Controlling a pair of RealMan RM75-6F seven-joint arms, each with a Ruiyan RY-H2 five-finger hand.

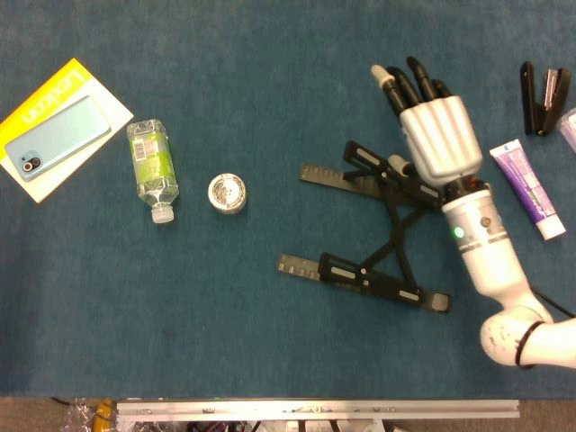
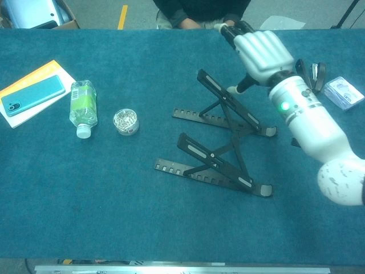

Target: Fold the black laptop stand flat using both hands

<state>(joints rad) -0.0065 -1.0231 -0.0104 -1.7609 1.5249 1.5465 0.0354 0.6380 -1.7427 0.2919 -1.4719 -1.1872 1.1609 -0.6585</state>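
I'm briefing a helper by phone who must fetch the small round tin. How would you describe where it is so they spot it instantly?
On the blue table, look left of the black laptop stand. The round tin sits just right of the lying plastic bottle, near its cap. It is the only round, silvery thing there.

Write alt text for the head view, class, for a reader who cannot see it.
The robot's right hand, fingers apart and holding nothing, reaches over the far side of a black laptop stand still propped open on a blue table. Left of the stand lie a small round tin, a plastic bottle and a phone on a yellow booklet.
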